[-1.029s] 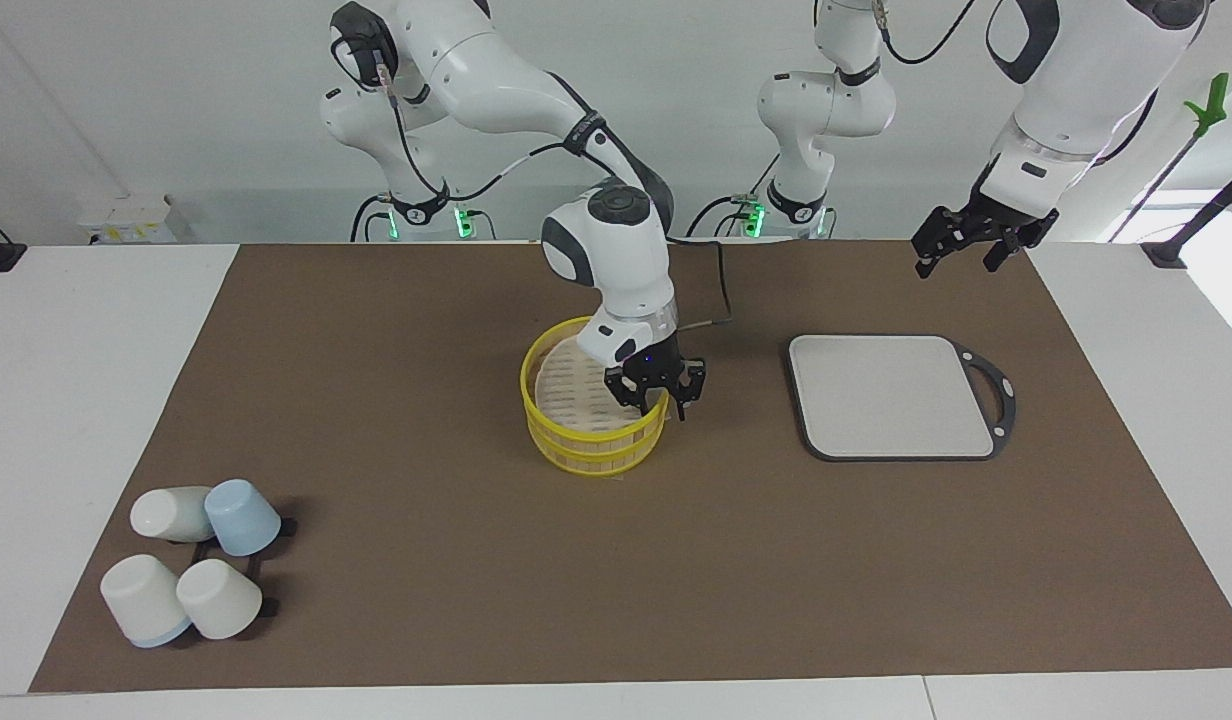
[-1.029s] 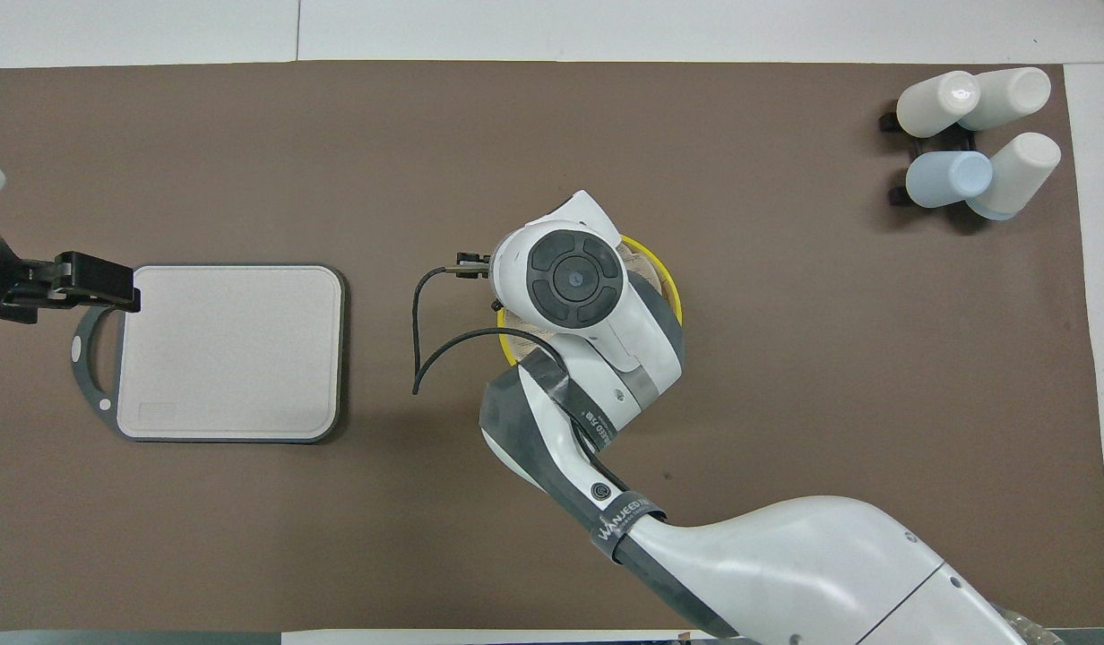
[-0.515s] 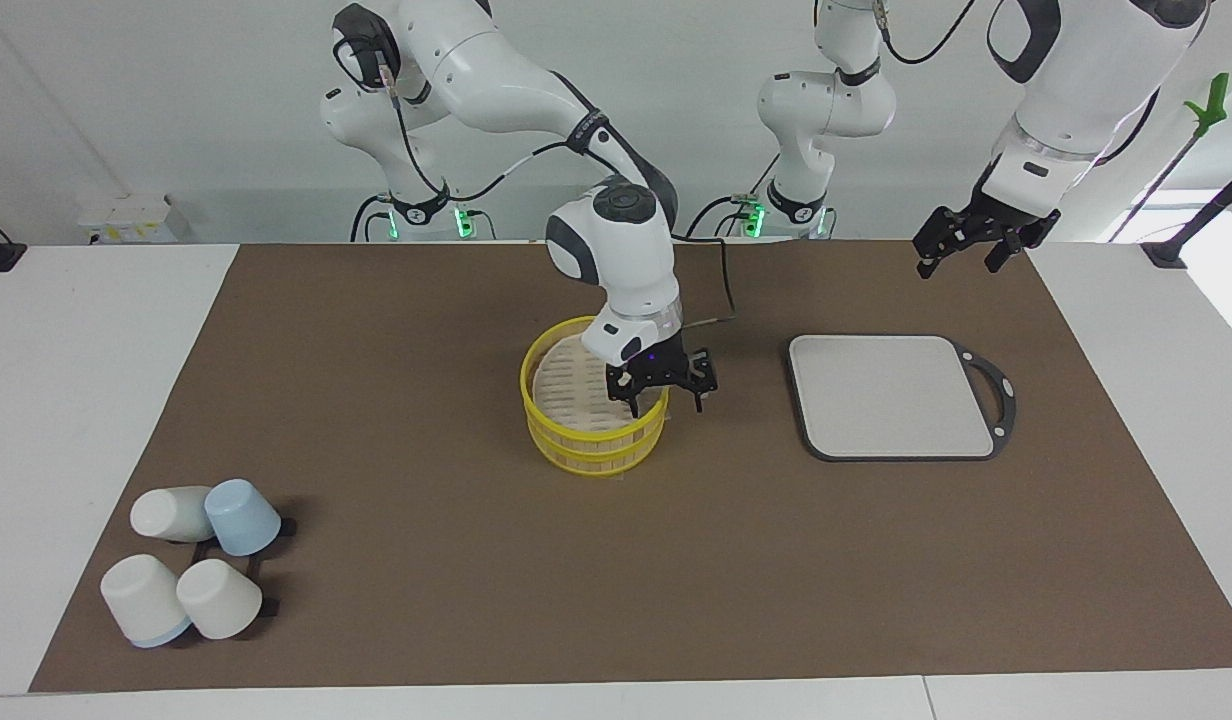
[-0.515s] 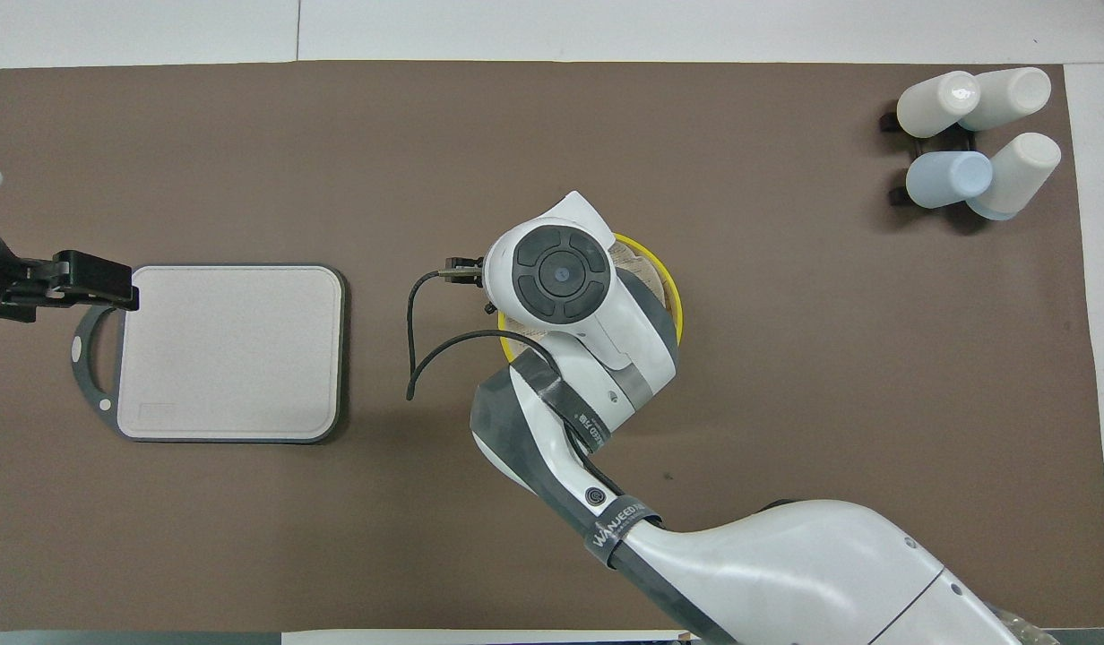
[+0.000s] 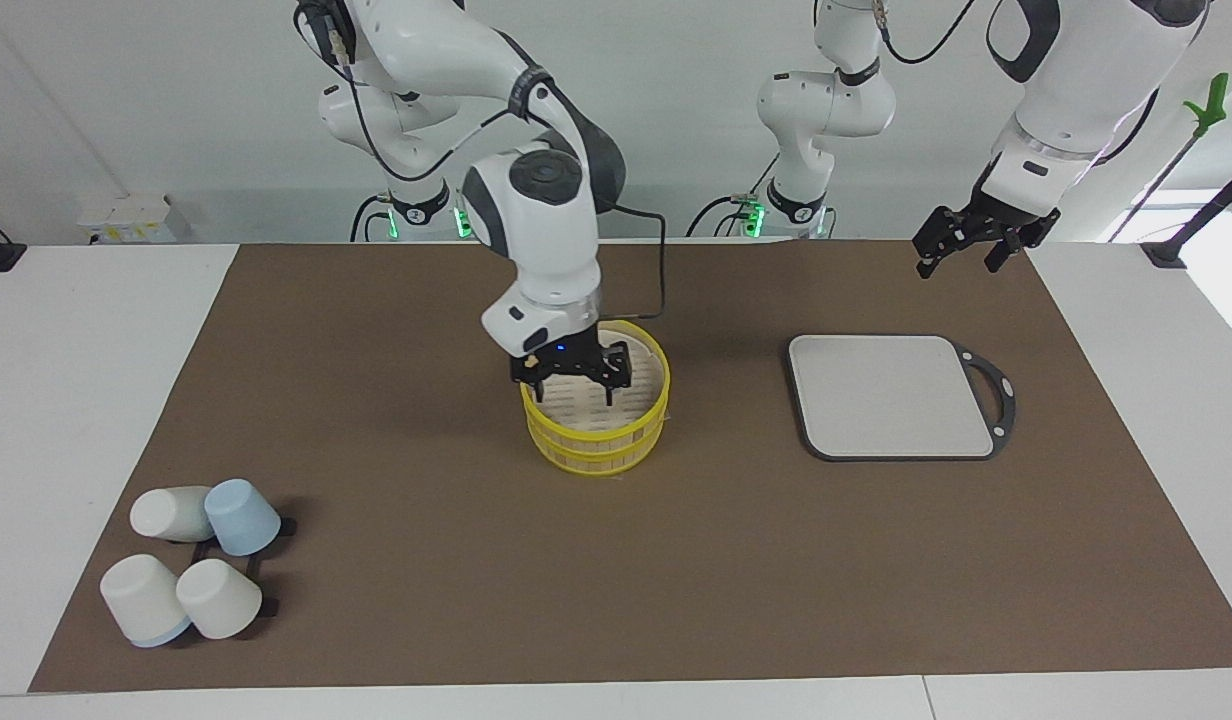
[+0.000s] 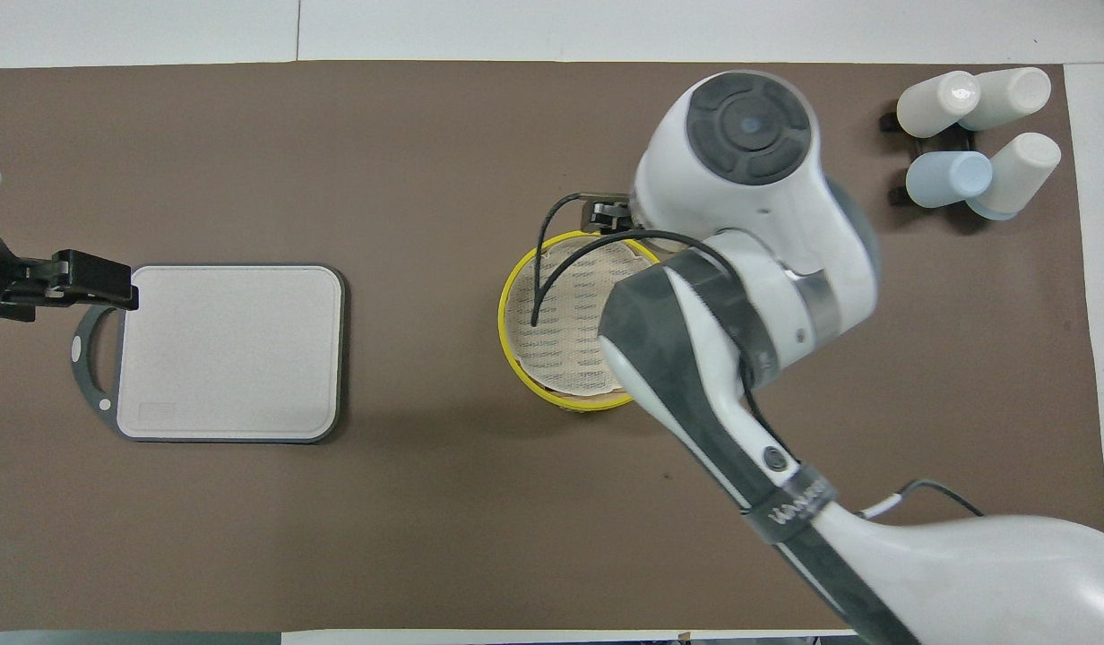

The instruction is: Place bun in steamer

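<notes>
The right hand [image 5: 573, 380] had swung across the steamer [image 5: 596, 428] toward the cups' [image 5: 194, 560] end, fingers spread and empty; the bun was nowhere visible. Dropping lower could clip the rim. The left hand [image 5: 961, 247] waited open, above the surface near the grey board [image 5: 891, 397].

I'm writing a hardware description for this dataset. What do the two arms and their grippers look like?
Both arms have glossy white rounded shells with dark grey joint bands. The right arm's wrist carries a dark grey round cap, a black loose cable and a black strap with white lettering. The right gripper and left gripper are black, each with two fingers. Green lights glow at the bases.
</notes>
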Available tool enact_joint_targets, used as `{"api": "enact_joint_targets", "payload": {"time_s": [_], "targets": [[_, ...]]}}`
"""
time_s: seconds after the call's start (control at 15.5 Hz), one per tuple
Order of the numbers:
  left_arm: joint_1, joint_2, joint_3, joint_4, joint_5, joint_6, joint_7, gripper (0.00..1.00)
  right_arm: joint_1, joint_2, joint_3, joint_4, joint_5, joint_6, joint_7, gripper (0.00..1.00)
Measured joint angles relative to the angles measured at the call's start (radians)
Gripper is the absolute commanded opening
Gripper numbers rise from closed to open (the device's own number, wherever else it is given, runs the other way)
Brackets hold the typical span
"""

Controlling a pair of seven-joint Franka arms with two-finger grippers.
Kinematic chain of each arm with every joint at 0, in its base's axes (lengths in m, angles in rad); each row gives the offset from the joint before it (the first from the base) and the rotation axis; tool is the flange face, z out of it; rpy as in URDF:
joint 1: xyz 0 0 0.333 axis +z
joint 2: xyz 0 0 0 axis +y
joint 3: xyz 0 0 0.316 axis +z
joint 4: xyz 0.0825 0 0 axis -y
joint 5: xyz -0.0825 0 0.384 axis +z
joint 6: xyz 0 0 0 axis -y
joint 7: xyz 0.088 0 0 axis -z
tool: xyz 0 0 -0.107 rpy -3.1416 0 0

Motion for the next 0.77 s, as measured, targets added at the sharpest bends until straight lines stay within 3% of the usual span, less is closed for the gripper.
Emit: {"api": "enact_joint_targets", "payload": {"time_s": [0.26, 0.58, 0.77], "targets": [[0.000, 0.000, -0.003, 0.001, 0.000, 0.000, 0.000, 1.00, -0.120, -0.170, 0.000, -0.021, 0.004, -0.305, -0.133, 1.00], [0.027, -0.001, -0.045, 0.002, 0.000, 0.000, 0.000, 1.00, -0.216, -0.369, 0.005, -0.208, 0.022, -0.340, -0.230, 1.00], [0.076, -0.002, -0.110, 0.004, 0.000, 0.000, -0.001, 1.00, -0.253, -0.403, -0.013, -0.254, 0.025, -0.326, -0.327, 1.00]]}}
